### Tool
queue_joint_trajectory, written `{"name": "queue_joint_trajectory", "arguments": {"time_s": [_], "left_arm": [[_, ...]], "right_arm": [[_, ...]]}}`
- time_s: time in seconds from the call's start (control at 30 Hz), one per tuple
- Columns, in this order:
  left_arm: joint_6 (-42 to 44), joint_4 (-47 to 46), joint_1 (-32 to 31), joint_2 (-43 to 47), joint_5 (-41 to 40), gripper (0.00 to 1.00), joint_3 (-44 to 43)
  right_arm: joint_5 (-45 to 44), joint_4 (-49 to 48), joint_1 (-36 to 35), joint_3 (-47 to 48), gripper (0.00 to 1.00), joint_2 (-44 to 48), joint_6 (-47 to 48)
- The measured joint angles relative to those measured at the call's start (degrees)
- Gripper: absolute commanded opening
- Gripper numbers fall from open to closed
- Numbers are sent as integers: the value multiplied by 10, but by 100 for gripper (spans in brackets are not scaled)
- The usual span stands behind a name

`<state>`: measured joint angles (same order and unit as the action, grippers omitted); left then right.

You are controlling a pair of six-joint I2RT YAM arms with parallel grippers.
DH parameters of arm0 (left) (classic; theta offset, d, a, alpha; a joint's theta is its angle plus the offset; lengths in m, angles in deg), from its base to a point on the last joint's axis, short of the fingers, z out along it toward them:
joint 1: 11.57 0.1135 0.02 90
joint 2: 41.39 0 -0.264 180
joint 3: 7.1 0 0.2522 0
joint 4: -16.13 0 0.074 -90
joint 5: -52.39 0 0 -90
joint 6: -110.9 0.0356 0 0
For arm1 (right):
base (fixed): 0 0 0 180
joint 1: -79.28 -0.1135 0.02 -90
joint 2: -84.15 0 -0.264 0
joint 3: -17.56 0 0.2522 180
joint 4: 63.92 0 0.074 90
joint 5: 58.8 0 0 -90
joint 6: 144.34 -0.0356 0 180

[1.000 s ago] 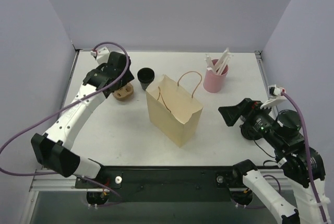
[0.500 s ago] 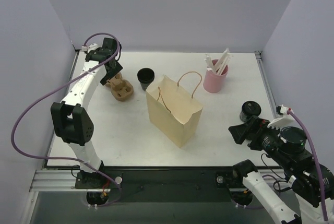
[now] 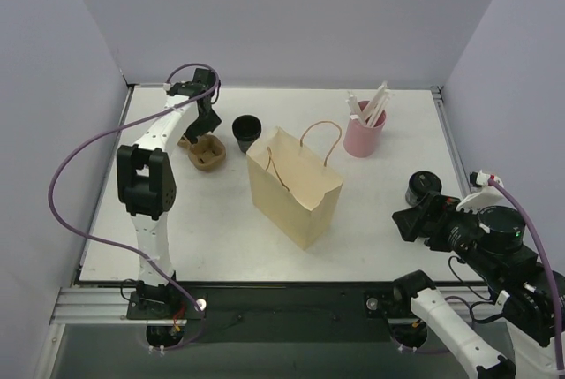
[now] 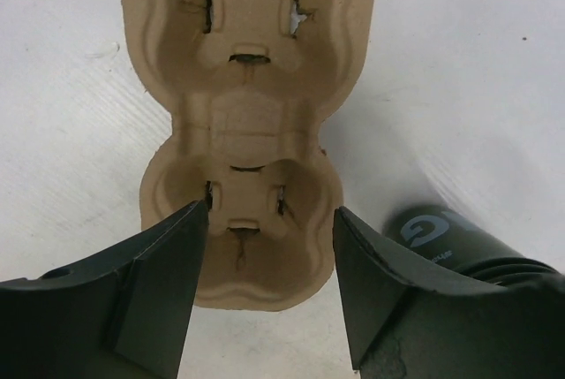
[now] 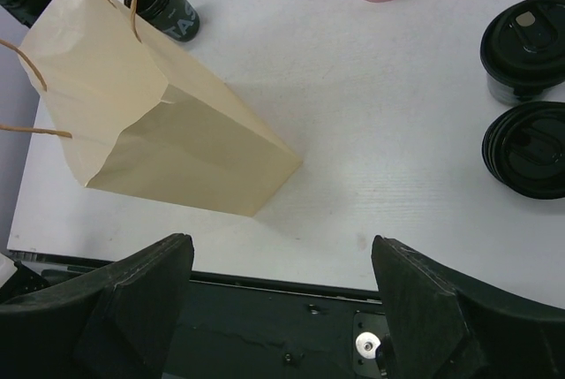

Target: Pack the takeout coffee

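Jaws apart, the left end effector [image 4: 269,220] straddles one pocket of a tan moulded-pulp two-cup carrier [image 4: 252,123] on the white table [image 3: 212,229], just beside an open black paper cup [image 4: 441,238]. The right end effector [image 5: 281,251], spread wide and empty, overlooks a standing brown paper bag [image 5: 177,140] and one black-lidded coffee cup and a stack of black lids near the table's right edge.

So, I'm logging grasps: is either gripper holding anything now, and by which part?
Nothing appears held. The left gripper stands open astride one end of the brown moulded-pulp cup carrier, not clamped on it; the right gripper is open and empty.
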<state>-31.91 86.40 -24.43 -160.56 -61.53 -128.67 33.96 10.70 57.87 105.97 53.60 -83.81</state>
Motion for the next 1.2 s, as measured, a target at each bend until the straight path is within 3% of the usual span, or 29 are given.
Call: {"name": "queue_joint_trajectory", "arguments": {"time_s": [0.3, 1.2], "left_arm": [[14, 19, 0, -40, -30, 66, -82], [25, 20, 28, -84, -28, 63, -79]], "right_arm": [[-1, 1, 0, 13, 84, -11, 18], [-20, 13, 0, -10, 81, -11, -50]]}}
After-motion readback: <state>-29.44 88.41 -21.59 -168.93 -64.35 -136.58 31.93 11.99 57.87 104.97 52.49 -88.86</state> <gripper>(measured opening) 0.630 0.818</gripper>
